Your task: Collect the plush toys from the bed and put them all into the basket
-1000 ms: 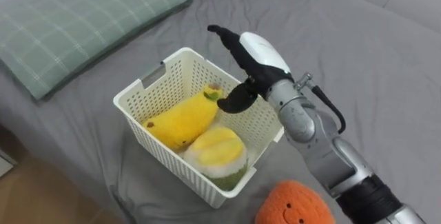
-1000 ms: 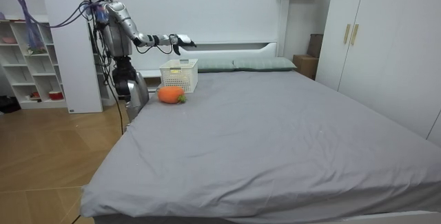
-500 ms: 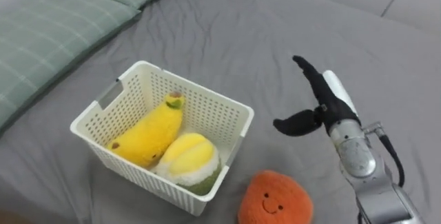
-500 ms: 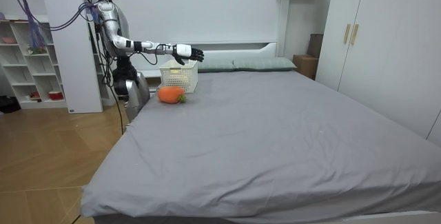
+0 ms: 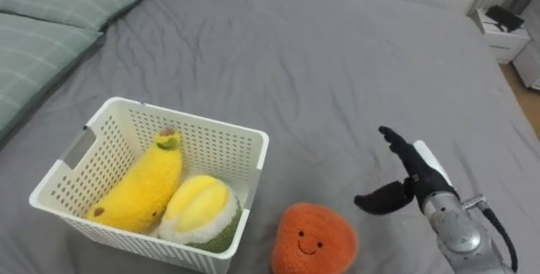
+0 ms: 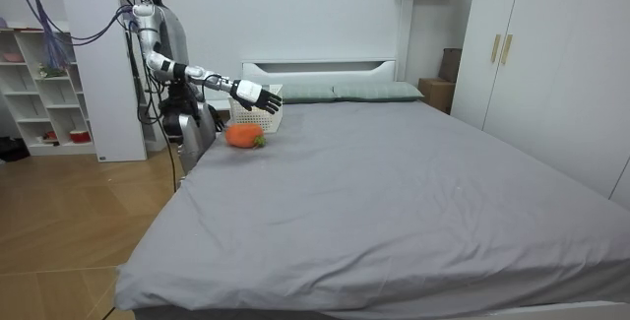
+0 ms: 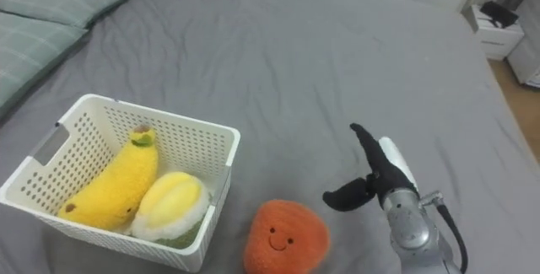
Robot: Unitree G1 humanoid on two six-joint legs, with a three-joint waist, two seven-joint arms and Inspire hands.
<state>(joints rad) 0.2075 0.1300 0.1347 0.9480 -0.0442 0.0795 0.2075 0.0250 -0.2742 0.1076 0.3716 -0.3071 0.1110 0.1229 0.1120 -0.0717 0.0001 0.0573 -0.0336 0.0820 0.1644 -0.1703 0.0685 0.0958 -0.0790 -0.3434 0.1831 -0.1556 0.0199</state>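
Observation:
A white perforated basket (image 5: 236,136) (image 7: 218,142) rests on the grey bed and holds a yellow banana plush (image 5: 142,185) (image 7: 116,179) and a yellow-green round plush (image 5: 198,210) (image 7: 170,204). An orange plush with a smiling face (image 5: 314,239) (image 7: 285,238) lies on the sheet just right of the basket. My right hand (image 5: 411,176) (image 7: 377,172) hovers open to the right of the orange plush, fingers straight and thumb spread, holding nothing. In the room view the robot stands at the bed's head-side corner with that arm (image 6: 258,95) stretched over the basket (image 6: 254,109) and orange plush (image 6: 244,135).
Green checked pillows (image 5: 51,17) lie at the upper left beyond the basket. The grey bed sheet (image 5: 321,63) stretches wide ahead and to the right. A white nightstand (image 5: 499,29) stands past the bed's far corner. Shelves (image 6: 44,94) stand behind the robot.
My right hand has swung from above the basket out to the right and lowered beside the orange plush, staying open. The head camera has turned right, shifting the basket leftward.

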